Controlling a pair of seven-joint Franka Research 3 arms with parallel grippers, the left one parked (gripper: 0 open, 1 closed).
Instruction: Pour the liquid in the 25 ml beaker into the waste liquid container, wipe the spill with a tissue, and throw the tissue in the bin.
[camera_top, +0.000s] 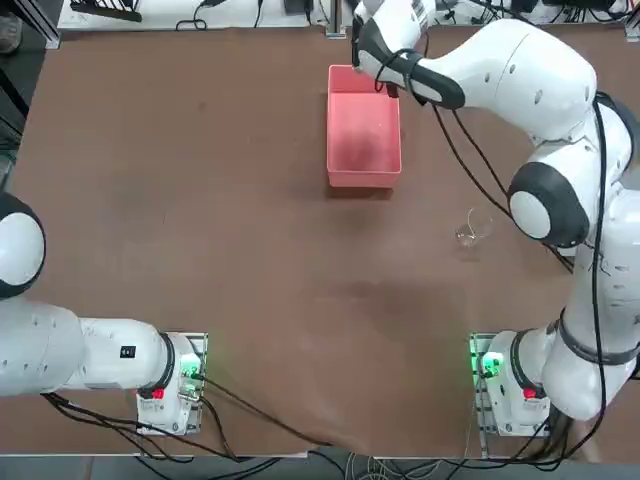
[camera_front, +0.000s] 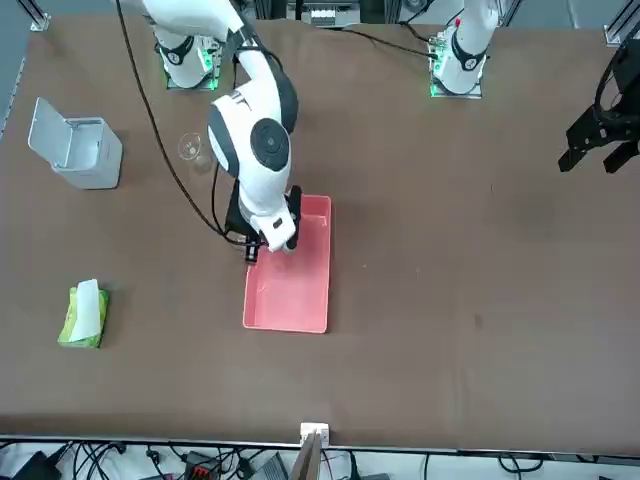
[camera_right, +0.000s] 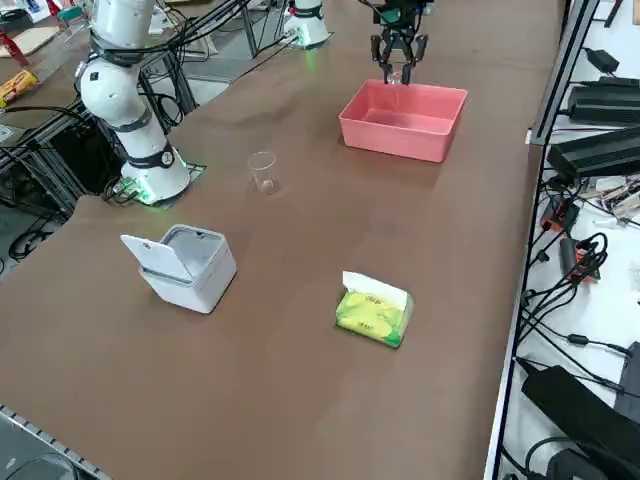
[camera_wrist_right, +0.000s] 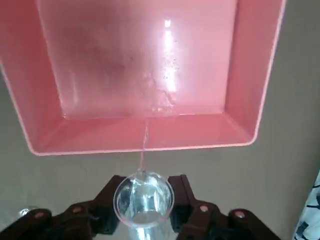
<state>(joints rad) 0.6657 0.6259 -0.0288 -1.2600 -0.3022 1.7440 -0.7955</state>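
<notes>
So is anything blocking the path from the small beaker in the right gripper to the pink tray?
Nothing visible. The right gripper holds the 25 ml beaker above the waste liquid container, near its end wall; liquid is pouring from it into the container.

The right arm (camera_top: 530, 80) is built of glossy white rounded segments joined by dark grey bands, black cables are strung along it, its base (camera_top: 505, 385) is lit green with a red patch, and dark fingers (camera_wrist_right: 192, 207) with small pale screws are carried at its wrist.
</notes>
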